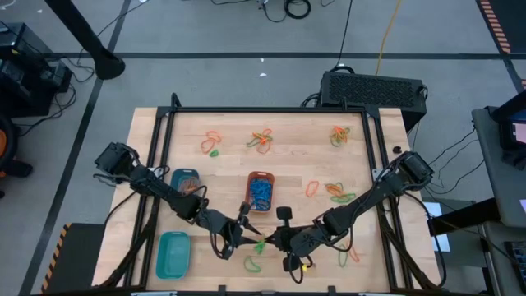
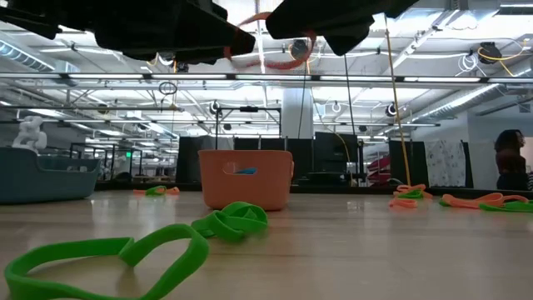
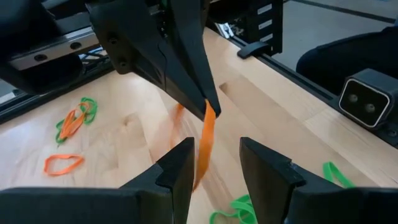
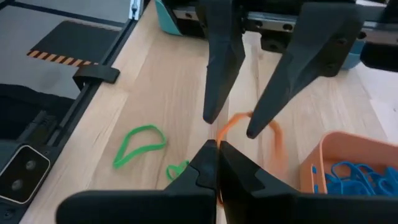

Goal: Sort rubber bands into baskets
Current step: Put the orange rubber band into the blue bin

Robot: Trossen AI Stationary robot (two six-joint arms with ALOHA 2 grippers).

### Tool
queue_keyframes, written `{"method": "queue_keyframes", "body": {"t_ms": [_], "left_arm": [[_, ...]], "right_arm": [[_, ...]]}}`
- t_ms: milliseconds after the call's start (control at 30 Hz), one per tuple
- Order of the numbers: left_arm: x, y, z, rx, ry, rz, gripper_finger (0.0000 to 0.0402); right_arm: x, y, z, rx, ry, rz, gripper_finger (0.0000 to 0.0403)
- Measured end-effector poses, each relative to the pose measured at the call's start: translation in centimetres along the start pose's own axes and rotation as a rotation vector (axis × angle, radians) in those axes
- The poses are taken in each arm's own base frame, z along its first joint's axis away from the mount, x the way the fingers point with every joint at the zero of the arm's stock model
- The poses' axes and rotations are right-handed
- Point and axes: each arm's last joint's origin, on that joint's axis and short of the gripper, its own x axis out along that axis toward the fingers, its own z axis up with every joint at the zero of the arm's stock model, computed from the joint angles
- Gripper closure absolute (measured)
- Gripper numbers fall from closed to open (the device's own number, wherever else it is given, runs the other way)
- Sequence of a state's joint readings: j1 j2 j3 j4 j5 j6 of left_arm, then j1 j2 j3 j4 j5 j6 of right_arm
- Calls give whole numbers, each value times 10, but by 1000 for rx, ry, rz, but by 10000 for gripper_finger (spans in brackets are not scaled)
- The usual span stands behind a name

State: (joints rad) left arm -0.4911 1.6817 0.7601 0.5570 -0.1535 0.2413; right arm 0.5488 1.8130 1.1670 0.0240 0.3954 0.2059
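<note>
Two grippers meet at six o'clock on the table. Our right gripper has its fingers pressed together on an orange rubber band hanging above the wood, at six o'clock of the orange basket; our left gripper has its fingers apart, straddling the loop. We judge it light, limp and stretchy, best pinched on one strand.

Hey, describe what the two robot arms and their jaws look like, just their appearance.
Both arms are black and slim, built of jointed segments with dark cables running along them. The left arm and right arm each start from a bulky black base joint at a table edge. The left gripper and right gripper have matte black, wedge-shaped jaws tapering to narrow tips. No markings show.
</note>
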Motion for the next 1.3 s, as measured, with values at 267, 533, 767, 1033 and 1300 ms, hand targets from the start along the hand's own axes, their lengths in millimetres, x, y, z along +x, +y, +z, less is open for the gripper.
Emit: {"method": "queue_keyframes", "body": {"t_ms": [267,533,767,1033,1300], "left_arm": [[0,0,-1,2,14,-3,265],[1,4,-2,-2,17,15,322],[1,9,-4,-8,22,32,391],[1,9,-4,-7,28,32,396],[-30,19,-5,-88,290,247,396]], "right_arm": [[0,-1,0,3,-7,-23,403],[0,0,0,1,-7,-21,403],[0,0,0,-14,-3,-15,393],[0,-1,-1,-81,8,-27,318],[-1,-5,-6,-94,71,-37,236]]}}
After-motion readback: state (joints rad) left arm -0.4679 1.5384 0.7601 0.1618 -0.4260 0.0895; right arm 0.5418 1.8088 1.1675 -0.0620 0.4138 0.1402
